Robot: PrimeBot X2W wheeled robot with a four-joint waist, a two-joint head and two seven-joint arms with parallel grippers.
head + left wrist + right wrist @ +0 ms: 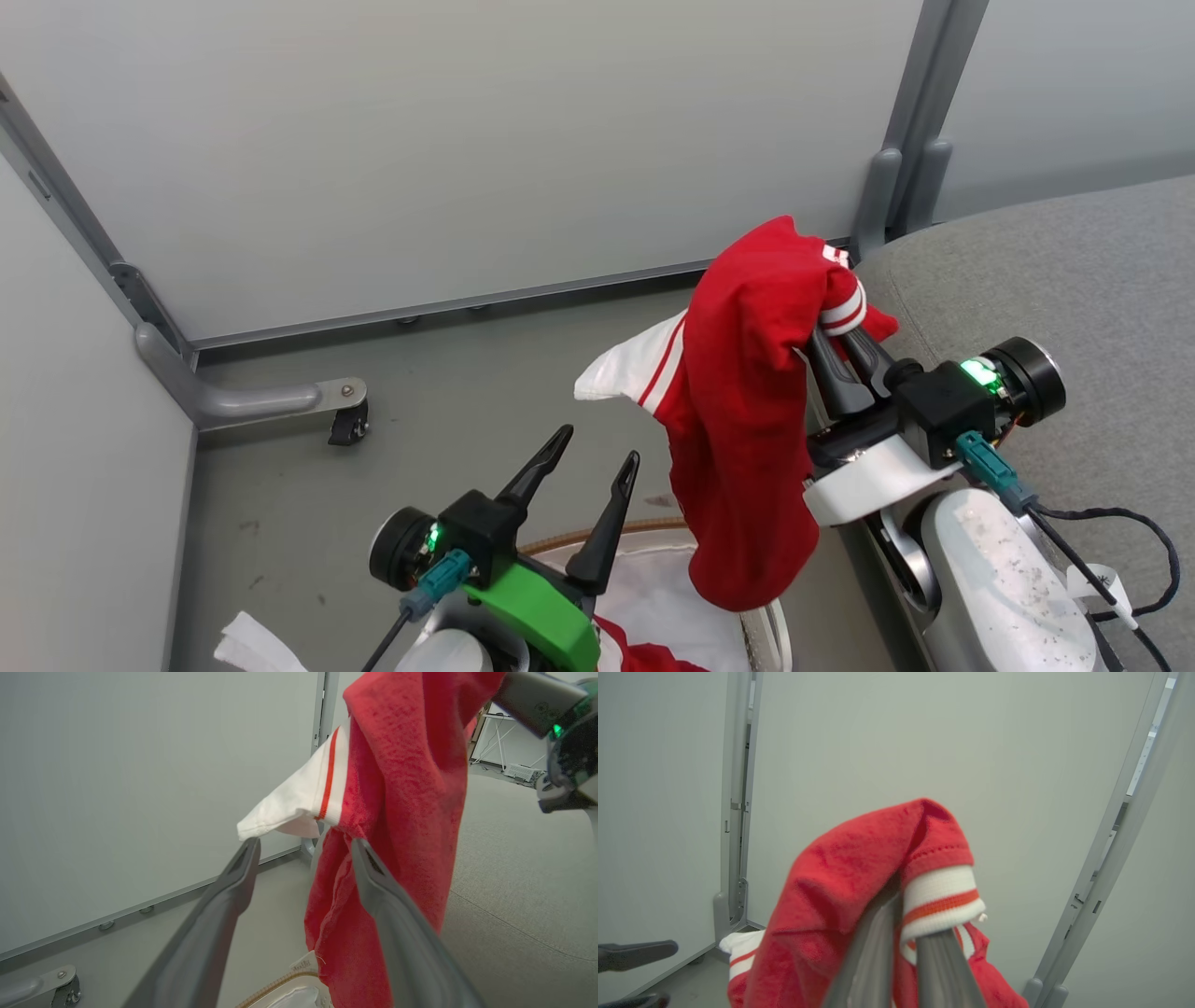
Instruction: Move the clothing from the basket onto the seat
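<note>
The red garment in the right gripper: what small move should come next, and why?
Probably swing the right gripper rightward over the seat. It is shut on the garment, which hangs with its lower end over the basket, and the seat lies just beside it.

My left pincer (600, 443) low in front, fingers spread wide and pointing up, gripping nothing, my right pincer (840, 359) set higher, fingers pressed together on the red garment (738, 401), pale right forearm (999, 579) angled up beneath it.
</note>
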